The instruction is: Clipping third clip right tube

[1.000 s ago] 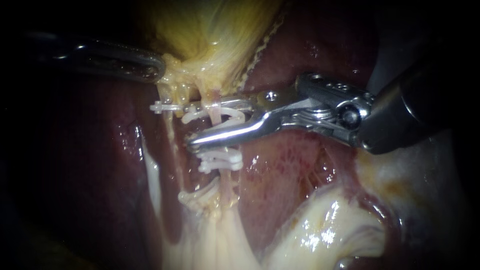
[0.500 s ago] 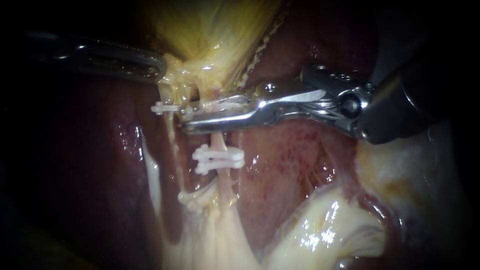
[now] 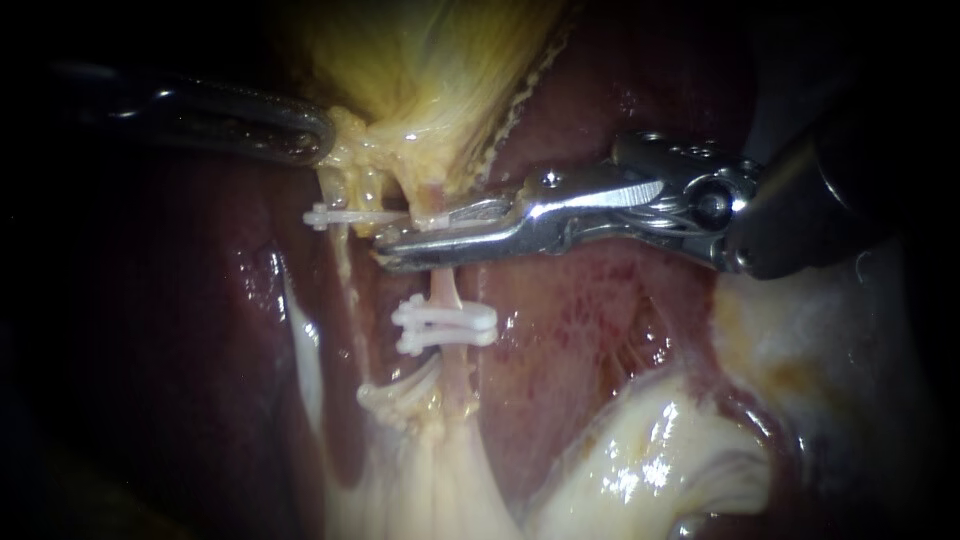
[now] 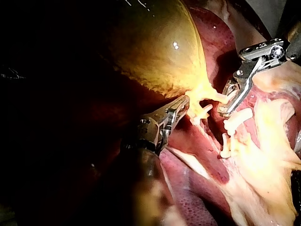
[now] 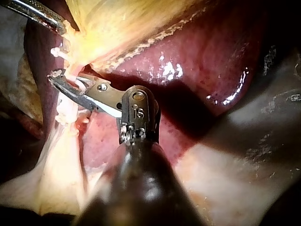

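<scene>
The endoscope sits close, facing the thin pink tube [image 3: 445, 292] at frame centre. The wrist cameras look from farther back along my left instrument [image 4: 184, 102] and my right instrument [image 5: 57, 82]. All three views share that tube and the glossy yellow gallbladder [image 3: 430, 60].

I see the gallbladder [image 3: 440, 70] at the top of my endoscope view. It is yellow and wet, and fine lines run down it to a narrow neck. The liver [image 3: 590, 320] lies on both sides of it. The liver is dark red and shiny, with small bright spots of light on it. Low down on the right sits a lump of pale creamy tissue [image 3: 650, 450]. It is glossy and touches the liver. A thin white strip [image 3: 300, 340] runs down the liver on the left side. In my right wrist view the liver bulges up beside the gallbladder, and a grey-white sheet [image 5: 244, 155] lies next to the liver.
</scene>
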Available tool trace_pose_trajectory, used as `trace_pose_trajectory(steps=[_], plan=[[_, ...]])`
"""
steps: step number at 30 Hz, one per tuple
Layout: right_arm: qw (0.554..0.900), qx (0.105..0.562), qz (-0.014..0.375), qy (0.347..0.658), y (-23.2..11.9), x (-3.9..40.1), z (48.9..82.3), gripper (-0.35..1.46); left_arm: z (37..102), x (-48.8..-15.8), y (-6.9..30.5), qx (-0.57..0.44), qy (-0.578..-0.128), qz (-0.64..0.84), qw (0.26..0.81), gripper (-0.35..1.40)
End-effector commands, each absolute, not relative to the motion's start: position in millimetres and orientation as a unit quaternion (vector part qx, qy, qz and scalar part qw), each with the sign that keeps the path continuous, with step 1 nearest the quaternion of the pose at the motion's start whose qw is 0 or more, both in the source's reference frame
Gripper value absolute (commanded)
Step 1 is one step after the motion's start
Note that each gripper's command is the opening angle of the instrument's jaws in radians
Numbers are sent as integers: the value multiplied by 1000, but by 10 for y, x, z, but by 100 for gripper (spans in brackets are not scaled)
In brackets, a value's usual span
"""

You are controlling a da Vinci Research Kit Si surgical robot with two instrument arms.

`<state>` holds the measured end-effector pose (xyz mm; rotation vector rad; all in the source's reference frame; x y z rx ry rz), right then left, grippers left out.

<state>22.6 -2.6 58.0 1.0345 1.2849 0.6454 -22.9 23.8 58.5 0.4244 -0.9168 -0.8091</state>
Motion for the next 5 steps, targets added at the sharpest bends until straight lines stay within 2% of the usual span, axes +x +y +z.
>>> trace_pose_trajectory(steps=[1,5], plan=[[633,452,282,562,-26,226,580,-35,585,-229,238,198,-427,-377,798,-35],[633,452,282,562,-26,226,580,-35,585,-229,239,198,-427,-377,798,-35]])
